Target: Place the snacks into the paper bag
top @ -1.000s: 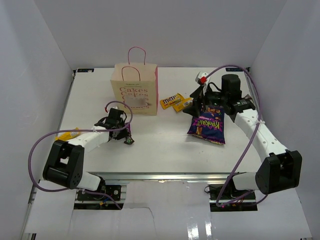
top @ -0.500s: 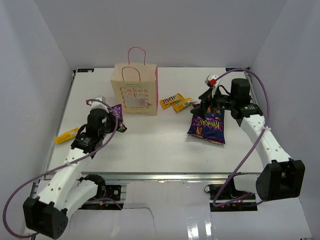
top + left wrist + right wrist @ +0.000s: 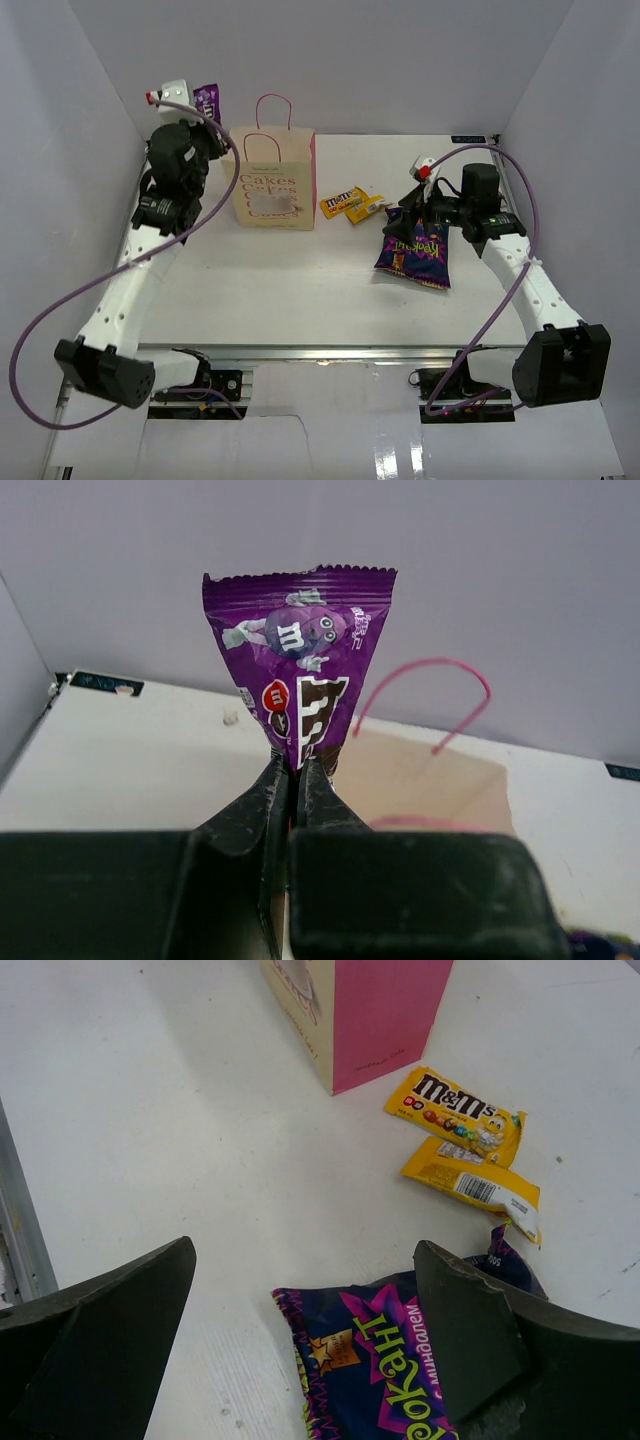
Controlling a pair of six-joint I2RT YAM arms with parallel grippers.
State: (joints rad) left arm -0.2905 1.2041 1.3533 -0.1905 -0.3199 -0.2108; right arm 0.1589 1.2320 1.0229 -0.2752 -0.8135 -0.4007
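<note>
Cream paper with pink side panels, the "Cakes" paper bag [image 3: 270, 180] stands upright toward the back of the table [image 3: 300, 290], handles up and mouth open. Neither camera looks far enough inside to tell whether any snack is already in it.

The large purple chip bag [image 3: 415, 250] lies flat on the table, well to the right of the paper bag. The right gripper [image 3: 305, 1260] hangs over its upper edge with its jaws spread wide and nothing between them, so this packet has not yet been picked up.

Two yellow M&M's packets [image 3: 352, 205] lie together between the paper bag and the chip bag, just beside the paper bag's pink side. One overlaps the other, and no gripper is touching them.

The small purple M&M's packet [image 3: 300, 670] is the only snack off the table. The left gripper [image 3: 295, 770] is clamped on its lower corner and holds it upright in the air, high beside the paper bag's left side. In the left wrist view, the bag's mouth and a pink handle lie beyond the packet and to its right.

My judgement is that the task is at an early stage. One small packet is on its way and needs carrying over the mouth and releasing. The chip bag and both yellow packets are yet to be placed.
</note>
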